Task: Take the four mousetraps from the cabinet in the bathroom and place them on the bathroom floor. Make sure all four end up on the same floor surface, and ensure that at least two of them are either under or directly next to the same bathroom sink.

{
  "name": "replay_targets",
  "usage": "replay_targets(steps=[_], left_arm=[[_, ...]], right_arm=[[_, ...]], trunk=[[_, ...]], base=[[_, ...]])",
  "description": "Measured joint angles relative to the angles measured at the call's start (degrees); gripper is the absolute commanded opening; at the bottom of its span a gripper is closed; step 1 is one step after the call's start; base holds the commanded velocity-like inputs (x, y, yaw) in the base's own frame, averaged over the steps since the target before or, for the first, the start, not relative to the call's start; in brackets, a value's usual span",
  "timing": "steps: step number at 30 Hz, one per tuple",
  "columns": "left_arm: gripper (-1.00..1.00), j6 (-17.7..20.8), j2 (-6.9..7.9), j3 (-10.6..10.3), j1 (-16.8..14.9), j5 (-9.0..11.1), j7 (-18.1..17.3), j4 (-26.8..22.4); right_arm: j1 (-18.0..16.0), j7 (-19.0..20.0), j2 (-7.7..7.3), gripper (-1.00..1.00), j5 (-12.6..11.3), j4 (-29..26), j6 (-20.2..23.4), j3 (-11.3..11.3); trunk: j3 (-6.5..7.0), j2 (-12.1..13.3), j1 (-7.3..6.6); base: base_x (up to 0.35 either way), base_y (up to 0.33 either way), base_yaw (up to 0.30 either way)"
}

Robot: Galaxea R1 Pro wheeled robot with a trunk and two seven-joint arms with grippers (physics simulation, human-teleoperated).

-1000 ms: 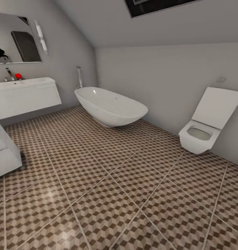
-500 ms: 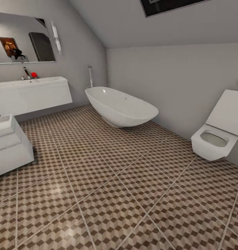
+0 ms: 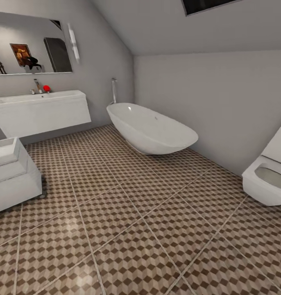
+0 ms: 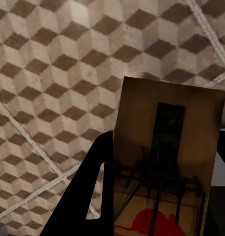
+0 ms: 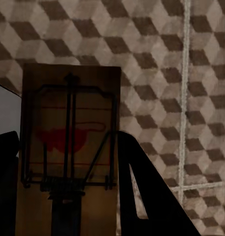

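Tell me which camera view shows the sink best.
The head view. There the sink sits on its white cabinet below the mirror, with the tap beside a small red thing. Each wrist view looks down on floor tiles past a held mousetrap, with no sink to see.

Grey walls around me, ceiling sloping down with a dark skylight (image 3: 210, 5) up top. An oval white bathtub (image 3: 152, 129) sits by the far wall, a white toilet (image 3: 268, 180) off to the side, a mirror (image 3: 32, 49) with a light bar (image 3: 73, 41) beside it, and a low white cabinet (image 3: 13, 176) nearby.
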Motion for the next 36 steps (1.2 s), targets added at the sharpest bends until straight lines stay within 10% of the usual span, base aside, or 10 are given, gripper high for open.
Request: replay_targets(steps=[28,36], left_arm=[[-1.00,-0.06,-0.01,0.00,-0.01,0.00,0.02,0.08],[-1.00,-0.07,-0.01,0.02,-0.01,0.00,0.09,0.09]], right_arm=[[0.01,-0.01,-0.09,-1.00,-0.22,0.03,-0.03,-0.17],[0.01,0.07,-0.18,-1.00,-13.85,-0.02,-0.10,-0.33]], trunk=[[-0.77,0.00,0.01],[-0.78,0.00,0.02]], base=[[0.322,0.000,0.177],[0.190,0.000,0.000]])
